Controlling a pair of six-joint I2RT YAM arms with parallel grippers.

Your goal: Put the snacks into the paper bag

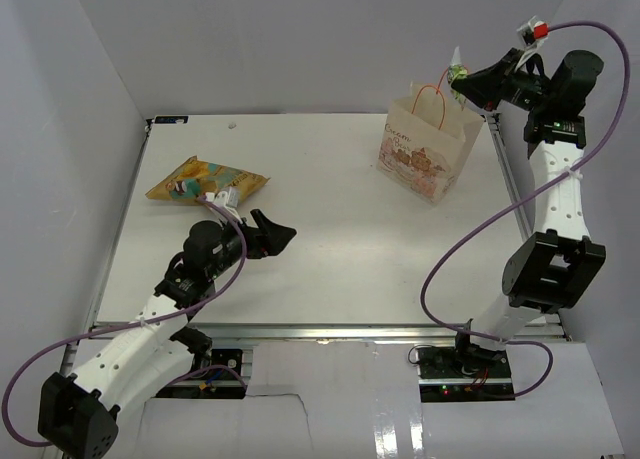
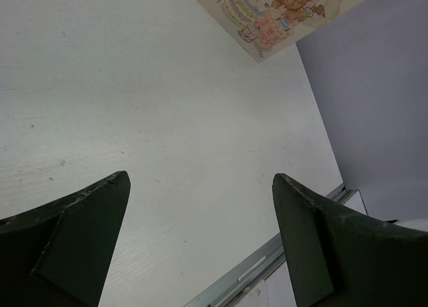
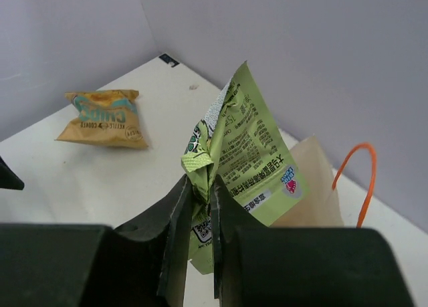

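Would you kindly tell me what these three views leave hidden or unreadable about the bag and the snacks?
Paper bag interior: top view shows only the outside; in the right wrist view the green packet covers the opening.
Same bag, left wrist view: cut by the top edge.
Chip bag, top view: near edge hidden by the left arm's cable.
Green packet's lower end, right wrist view: partly hidden behind the right gripper.

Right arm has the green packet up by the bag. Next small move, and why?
Probably ease the right gripper down over the bag's mouth before opening: the green packet is pinched above its rim, not yet inside.
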